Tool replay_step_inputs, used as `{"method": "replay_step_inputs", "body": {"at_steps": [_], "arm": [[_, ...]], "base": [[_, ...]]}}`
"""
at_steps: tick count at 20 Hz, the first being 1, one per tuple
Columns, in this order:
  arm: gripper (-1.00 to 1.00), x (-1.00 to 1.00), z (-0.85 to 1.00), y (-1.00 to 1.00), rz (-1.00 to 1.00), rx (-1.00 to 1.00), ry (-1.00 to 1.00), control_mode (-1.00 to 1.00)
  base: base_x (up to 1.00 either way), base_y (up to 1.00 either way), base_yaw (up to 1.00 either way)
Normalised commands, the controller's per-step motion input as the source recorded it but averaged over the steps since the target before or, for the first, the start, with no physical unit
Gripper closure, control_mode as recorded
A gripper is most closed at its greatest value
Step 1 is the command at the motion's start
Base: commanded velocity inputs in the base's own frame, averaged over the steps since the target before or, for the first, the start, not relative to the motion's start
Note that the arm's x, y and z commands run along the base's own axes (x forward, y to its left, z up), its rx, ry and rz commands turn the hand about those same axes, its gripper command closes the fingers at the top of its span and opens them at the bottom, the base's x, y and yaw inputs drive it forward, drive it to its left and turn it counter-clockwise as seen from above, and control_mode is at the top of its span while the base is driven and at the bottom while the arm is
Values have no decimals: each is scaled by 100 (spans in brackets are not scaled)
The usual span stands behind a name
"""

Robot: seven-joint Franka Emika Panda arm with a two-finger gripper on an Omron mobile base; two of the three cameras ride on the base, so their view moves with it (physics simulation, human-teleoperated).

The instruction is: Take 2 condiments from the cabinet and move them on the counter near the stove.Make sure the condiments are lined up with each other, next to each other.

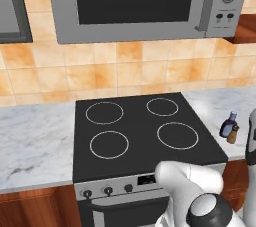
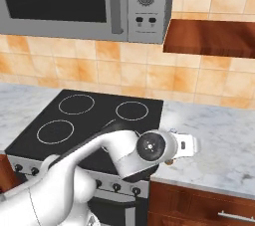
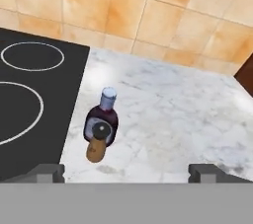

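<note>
The dark brown bulbous bottle (image 3: 102, 121) with its pale blue cap and pale label stands upright on the white marble counter (image 3: 178, 114), ahead of the hand and left of its midline. The slimmer tan shaker (image 3: 97, 144) with a dark cap stands upright touching it on the side nearer the hand. Both sit just beside the edge of the black stove (image 3: 34, 94), which lies to the hand's left.

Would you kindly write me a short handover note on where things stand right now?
Gripper: open, holding nothing, above the counter right of the stove.
Dark brown bottle and tan shaker: both upright on the counter by the stove's edge, close together; I cannot tell if they touch.
Done: both condiments are out and placed.
Left: probably just check the lineup and retract.
</note>
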Motion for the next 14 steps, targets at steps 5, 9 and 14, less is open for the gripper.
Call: {"method": "replay_step_inputs", "body": {"at_steps": [5,9,14], "arm": [[-100,-3,7,100,2,-23,15,-100],[-100,0,18,100,2,-17,2,-100],[-100,0,51,100,3,-11,0,-100]], "base": [[0,0,0],[0,0,0],[0,0,0]]}}
